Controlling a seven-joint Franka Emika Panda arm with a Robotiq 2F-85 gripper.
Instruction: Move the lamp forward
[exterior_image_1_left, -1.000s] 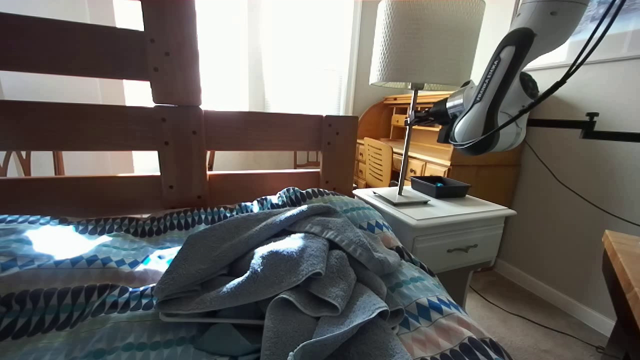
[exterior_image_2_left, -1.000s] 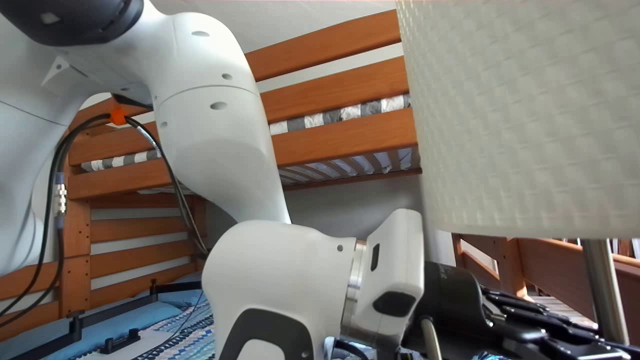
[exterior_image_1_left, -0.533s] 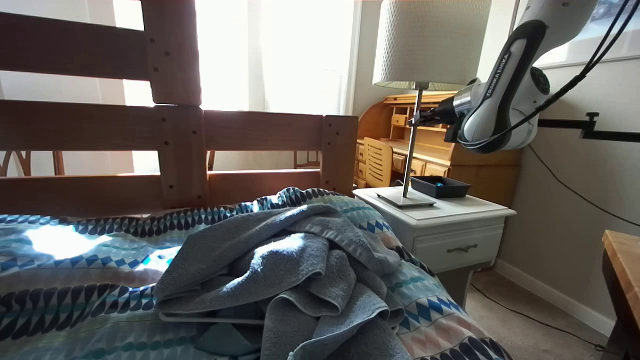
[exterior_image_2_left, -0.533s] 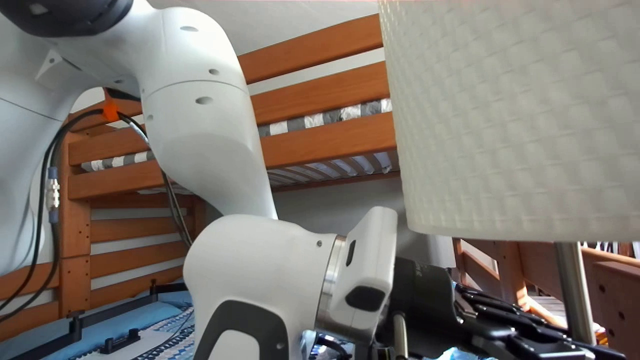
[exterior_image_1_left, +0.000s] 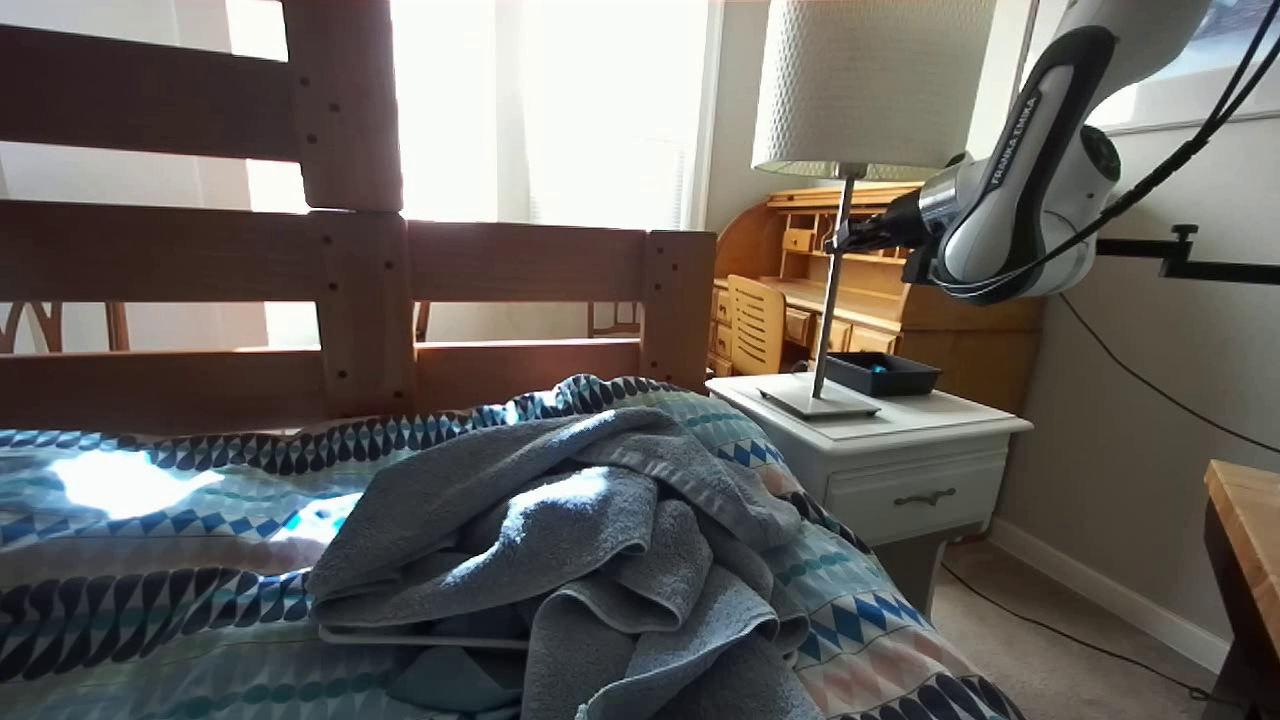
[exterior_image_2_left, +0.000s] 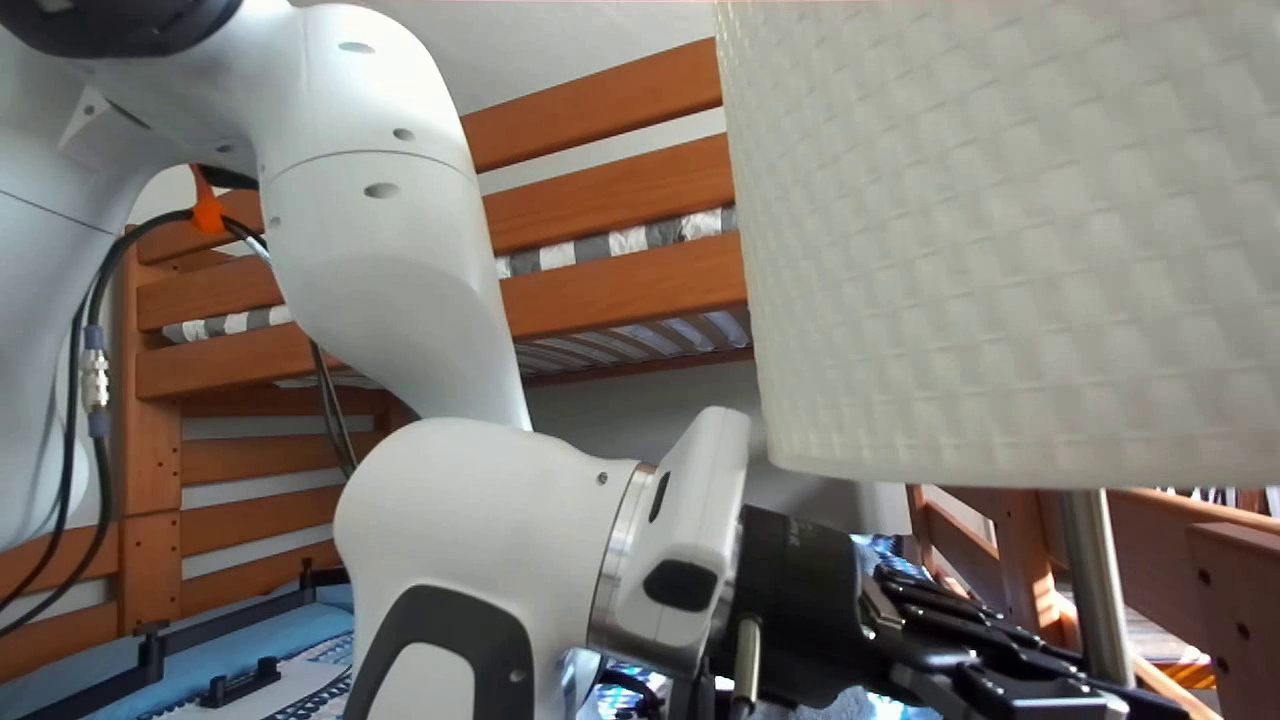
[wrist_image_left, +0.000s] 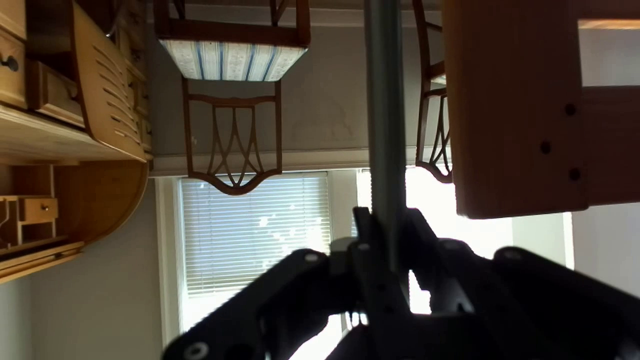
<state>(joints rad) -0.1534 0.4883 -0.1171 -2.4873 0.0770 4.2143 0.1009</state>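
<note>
The lamp has a large white drum shade (exterior_image_1_left: 870, 90), a thin metal pole (exterior_image_1_left: 828, 310) and a flat square base (exterior_image_1_left: 818, 402). Its base is on the white nightstand (exterior_image_1_left: 925, 425); I cannot tell whether it rests fully flat. The pole leans slightly in an exterior view. The shade (exterior_image_2_left: 1000, 240) and part of the pole (exterior_image_2_left: 1092, 580) also show in an exterior view, with the base out of view. My gripper (exterior_image_1_left: 838, 240) is shut on the pole below the shade. In the wrist view the pole (wrist_image_left: 385, 110) runs between the fingertips (wrist_image_left: 387, 225).
A black tray (exterior_image_1_left: 882, 375) stands on the nightstand right behind the lamp base. A bed with a grey towel (exterior_image_1_left: 600, 540) adjoins the nightstand. A wooden bed frame (exterior_image_1_left: 530, 262) and a roll-top desk (exterior_image_1_left: 960, 330) stand behind. A cable (exterior_image_1_left: 1070, 640) lies on the floor.
The gripper and lamp have moved together, to the right and slightly nearer in an exterior view, the base shifting across the nightstand. The grip on the pole stays. The tray has not moved.
</note>
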